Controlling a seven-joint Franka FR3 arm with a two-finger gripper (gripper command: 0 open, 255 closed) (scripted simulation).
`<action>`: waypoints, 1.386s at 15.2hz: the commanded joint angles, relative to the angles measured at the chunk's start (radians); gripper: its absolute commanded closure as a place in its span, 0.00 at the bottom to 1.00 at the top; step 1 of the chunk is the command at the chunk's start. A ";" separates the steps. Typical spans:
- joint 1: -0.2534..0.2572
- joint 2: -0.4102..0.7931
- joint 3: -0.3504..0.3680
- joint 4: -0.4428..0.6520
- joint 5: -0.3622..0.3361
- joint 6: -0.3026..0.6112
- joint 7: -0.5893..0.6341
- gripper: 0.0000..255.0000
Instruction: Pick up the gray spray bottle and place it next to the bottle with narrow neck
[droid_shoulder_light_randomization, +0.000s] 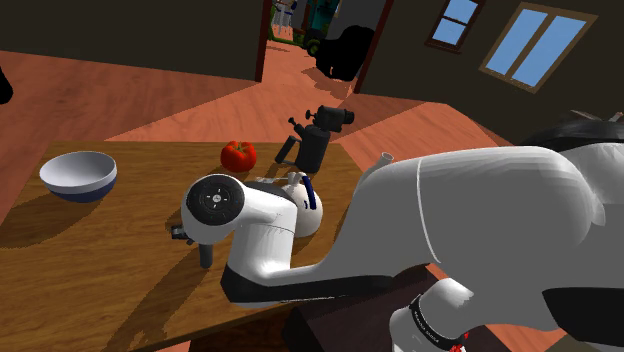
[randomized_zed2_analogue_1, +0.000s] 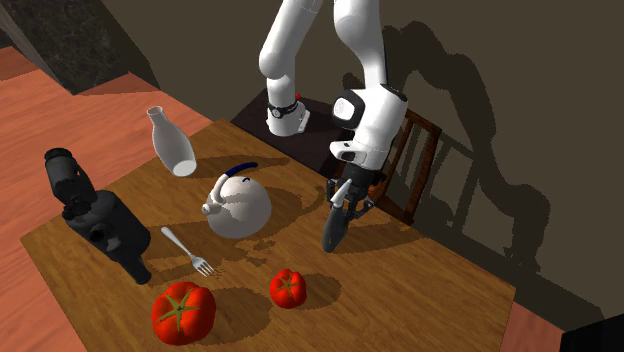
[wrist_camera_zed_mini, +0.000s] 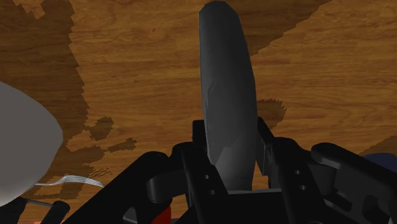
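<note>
Here, hand (wrist_camera_zed_mini: 230, 137) clamped on gray spray bottle (wrist_camera_zed_mini: 226, 76) — long axis near upright, free end toward table (wrist_camera_zed_mini: 127, 63).

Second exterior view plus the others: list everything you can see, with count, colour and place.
table: one, brown wood, under everything
spray bottle: one, dark gray, in the end effector
narrow-neck bottle: one, white, table edge near the stand
kettle: one, white, blue handle, mid-table
fork: one, silver, beside the kettle
tomatoes: two, red, in front of the fork
bowl: one, white and blue, table corner
dark device: one, black, table edge
chair: one, dark, behind the table
arm: one, white
end effector: one, black, clasping the spray bottle
</note>
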 joint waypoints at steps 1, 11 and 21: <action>-0.001 0.000 0.000 0.000 0.000 0.000 0.000 1.00; 0.108 0.088 -0.123 0.027 -0.063 -0.110 -0.001 1.00; 0.224 0.170 -0.246 0.076 -0.128 -0.228 -0.001 1.00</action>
